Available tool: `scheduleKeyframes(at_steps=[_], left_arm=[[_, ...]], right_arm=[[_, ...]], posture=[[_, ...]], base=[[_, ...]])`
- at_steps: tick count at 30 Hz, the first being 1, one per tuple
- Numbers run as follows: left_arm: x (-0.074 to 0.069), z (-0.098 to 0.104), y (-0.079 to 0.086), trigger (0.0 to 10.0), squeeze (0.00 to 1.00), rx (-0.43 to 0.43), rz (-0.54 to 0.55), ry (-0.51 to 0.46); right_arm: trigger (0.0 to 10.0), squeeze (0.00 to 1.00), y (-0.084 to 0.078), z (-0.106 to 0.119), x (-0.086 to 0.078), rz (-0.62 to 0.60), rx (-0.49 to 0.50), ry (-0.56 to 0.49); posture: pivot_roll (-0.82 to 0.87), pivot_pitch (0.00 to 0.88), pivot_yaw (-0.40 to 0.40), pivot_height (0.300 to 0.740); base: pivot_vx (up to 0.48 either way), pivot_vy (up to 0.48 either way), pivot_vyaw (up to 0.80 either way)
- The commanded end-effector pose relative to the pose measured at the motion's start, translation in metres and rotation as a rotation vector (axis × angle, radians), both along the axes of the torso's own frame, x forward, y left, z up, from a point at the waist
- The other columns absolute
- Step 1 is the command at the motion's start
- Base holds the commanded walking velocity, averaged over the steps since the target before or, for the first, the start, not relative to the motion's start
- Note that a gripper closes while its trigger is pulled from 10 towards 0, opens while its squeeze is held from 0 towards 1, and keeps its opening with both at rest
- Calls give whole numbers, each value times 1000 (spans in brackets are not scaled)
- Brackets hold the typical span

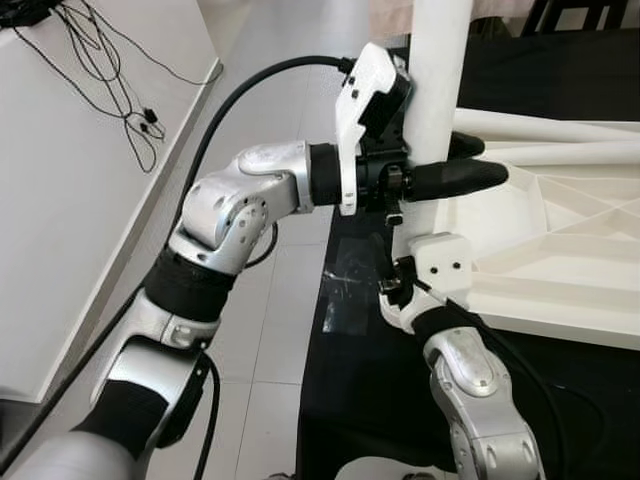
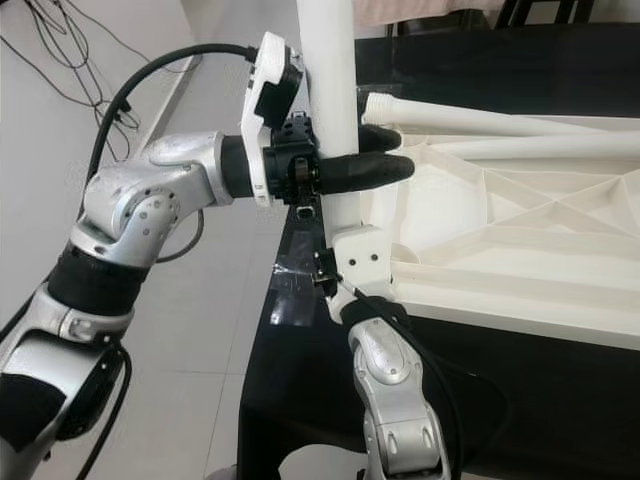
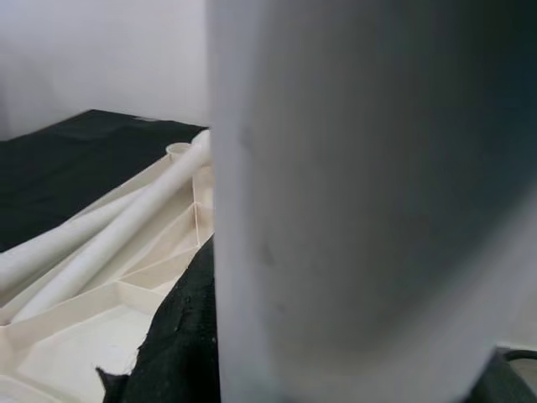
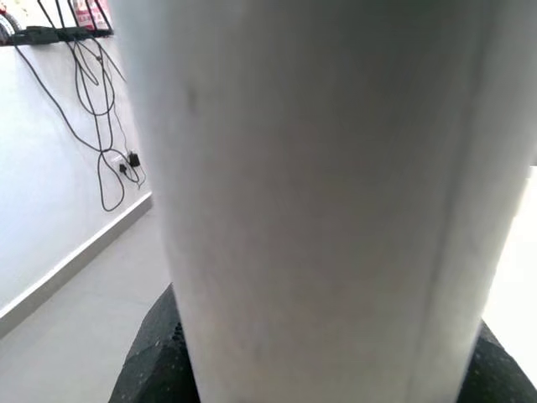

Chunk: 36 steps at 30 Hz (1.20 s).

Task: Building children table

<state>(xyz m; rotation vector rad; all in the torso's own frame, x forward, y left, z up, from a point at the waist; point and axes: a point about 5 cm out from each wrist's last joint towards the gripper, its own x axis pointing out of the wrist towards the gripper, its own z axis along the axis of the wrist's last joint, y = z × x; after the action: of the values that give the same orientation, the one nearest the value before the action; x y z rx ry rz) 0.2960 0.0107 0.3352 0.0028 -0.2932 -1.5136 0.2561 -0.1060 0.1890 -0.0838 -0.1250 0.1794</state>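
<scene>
Both grippers are clamping the upright white table leg (image 1: 438, 100) at the near-left corner of the upturned white tabletop (image 1: 560, 270), lying on the black table (image 1: 360, 400). The left gripper (image 1: 455, 165) is closed around it high up, the right gripper (image 1: 405, 290) low, near the socket. If the leg is tilting, it may jam. Two spare legs (image 1: 560, 140) are crowding the far edge.

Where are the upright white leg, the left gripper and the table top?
upright white leg (image 1: 440, 60), left eye view, its shaft.
left gripper (image 1: 478, 165), left eye view, between fingertips.
table top (image 2: 520, 300), right eye view, near rim.
</scene>
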Motion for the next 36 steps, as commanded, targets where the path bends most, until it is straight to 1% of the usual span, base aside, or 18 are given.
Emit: scheduleKeyframes(at_steps=[1,4,6,7,8,9,11,12,13,14,15,18,23,28,29,30,31,36], left_arm=[[-11,1,-7,0,0,23,-44,-3],[-15,5,-10,0,0,22,-49,-12],[-24,12,-18,0,0,23,-59,-30],[-27,14,-22,0,0,26,-64,-36],[-27,14,-22,0,0,26,-64,-36],[-28,14,-28,0,0,29,-67,-38],[-28,14,-31,0,0,31,-68,-39],[-28,13,-40,0,0,32,-68,-36],[-28,13,-40,0,0,32,-68,-36],[-35,13,-64,0,0,30,-72,-29],[-41,13,-77,0,0,30,-75,-27],[-49,13,-91,0,0,27,-75,-31],[-52,13,-93,0,0,27,-70,-38],[-49,13,-83,0,0,27,-45,-40],[-50,11,-81,0,0,22,-39,-37],[-52,10,-81,0,0,16,-33,-36],[-54,9,-82,0,0,10,-28,-34],[-56,11,-85,0,0,-12,-16,-29]], right_arm=[[10000,1000,10,-17,2,79,59,118],[10000,1000,12,-14,5,156,93,110],[10000,1000,11,-5,14,321,85,71],[10000,1000,7,1,19,398,49,51],[10000,1000,7,1,19,398,49,51],[10000,902,1,8,27,484,-29,29],[10000,902,-3,13,31,535,-80,19],[10000,0,-8,18,38,577,-146,4],[10000,0,-8,18,38,577,-146,4],[10000,0,-16,27,51,619,-221,-9],[10000,0,-20,31,57,632,-245,-12],[10000,0,-22,39,68,678,-257,-13],[10000,0,-22,42,77,716,-247,1],[10000,0,-20,42,93,766,-191,12],[6745,0,-19,40,95,798,-181,17],[6745,0,-19,38,97,826,-179,19],[0,0,-19,37,98,854,-178,23],[0,0,-19,36,99,899,-185,23]], posture=[[42,196,157,740],[41,191,158,740],[40,188,156,740],[37,186,156,740],[37,186,156,740],[28,182,158,740],[25,182,159,740],[16,180,158,740],[16,180,158,740],[13,178,157,740],[13,178,157,740],[5,176,151,740],[5,177,147,740],[9,177,143,740],[10,179,141,740],[10,179,139,740],[10,180,138,740],[4,182,136,740]], base=[[0,0,0],[0,0,0],[0,0,0],[0,0,0],[0,0,0],[0,0,0],[0,0,0],[0,0,0],[0,0,0],[0,0,0],[0,0,0],[0,0,0],[0,0,0],[0,0,0],[0,0,0],[0,0,0],[0,0,0],[0,0,0]])
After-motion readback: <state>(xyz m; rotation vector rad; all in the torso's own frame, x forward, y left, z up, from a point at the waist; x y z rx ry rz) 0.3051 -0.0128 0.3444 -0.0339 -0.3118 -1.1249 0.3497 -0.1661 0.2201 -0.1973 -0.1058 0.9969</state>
